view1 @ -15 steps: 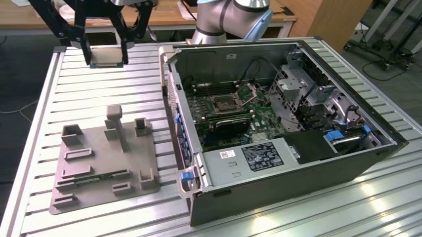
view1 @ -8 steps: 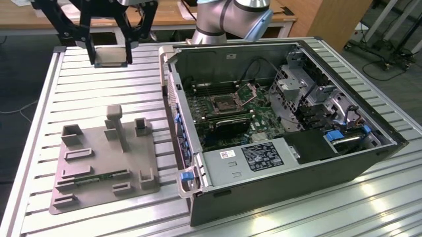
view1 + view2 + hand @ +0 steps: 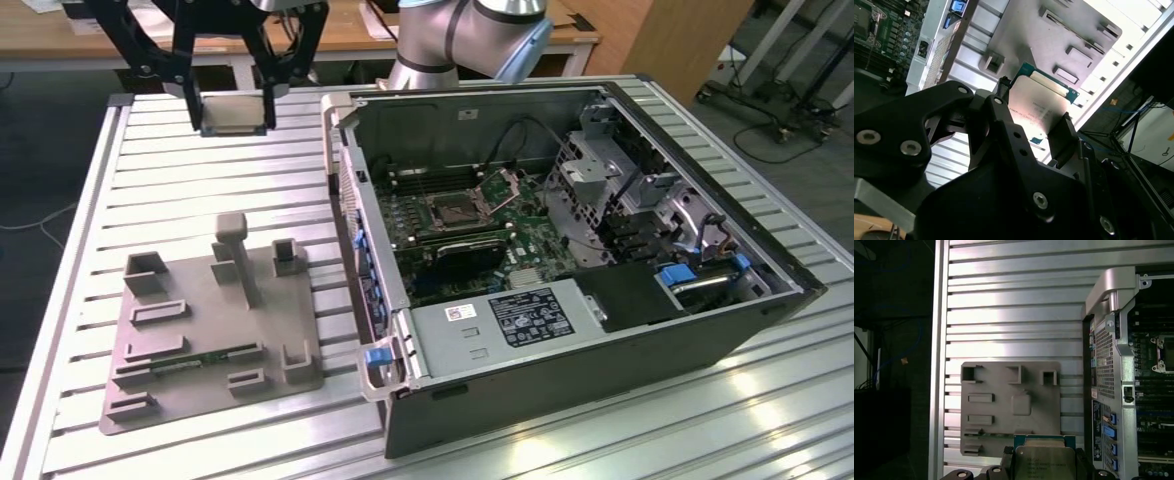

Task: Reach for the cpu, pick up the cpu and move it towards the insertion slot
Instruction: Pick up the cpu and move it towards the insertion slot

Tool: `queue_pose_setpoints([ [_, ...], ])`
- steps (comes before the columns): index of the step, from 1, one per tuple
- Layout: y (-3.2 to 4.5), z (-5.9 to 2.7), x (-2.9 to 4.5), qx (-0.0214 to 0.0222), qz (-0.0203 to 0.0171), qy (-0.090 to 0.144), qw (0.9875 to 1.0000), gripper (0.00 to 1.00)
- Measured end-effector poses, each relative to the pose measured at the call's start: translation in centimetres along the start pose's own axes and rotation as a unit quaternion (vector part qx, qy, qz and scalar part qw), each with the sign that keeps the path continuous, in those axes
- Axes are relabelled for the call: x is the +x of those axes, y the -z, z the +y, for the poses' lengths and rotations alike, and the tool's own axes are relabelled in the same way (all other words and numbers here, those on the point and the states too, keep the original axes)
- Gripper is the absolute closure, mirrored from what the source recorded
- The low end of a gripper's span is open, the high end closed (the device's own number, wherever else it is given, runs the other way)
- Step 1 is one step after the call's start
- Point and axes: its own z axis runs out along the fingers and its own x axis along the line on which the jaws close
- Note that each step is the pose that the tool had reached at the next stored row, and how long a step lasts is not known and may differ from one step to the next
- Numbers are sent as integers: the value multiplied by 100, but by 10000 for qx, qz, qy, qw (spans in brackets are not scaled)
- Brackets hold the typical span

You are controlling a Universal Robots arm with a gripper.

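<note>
Silvery cpu (image 3: pixel 234 112) sits clamped in the jaws, well apart from the case's insertion slot (image 3: pixel 455 209).

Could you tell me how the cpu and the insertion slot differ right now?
The cpu hangs clamped in the gripper above the slatted table; the insertion slot sits fixed on the green board inside the open computer case. The cpu shows a silvery-grey top; the slot has a dark centre with its bracket raised. Both are square.
</note>
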Motion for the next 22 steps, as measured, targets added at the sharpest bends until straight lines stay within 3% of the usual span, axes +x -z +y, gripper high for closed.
queue_pose_setpoints([
  [22, 4, 1, -75, 0, 0, 0, 10000, 45],
])
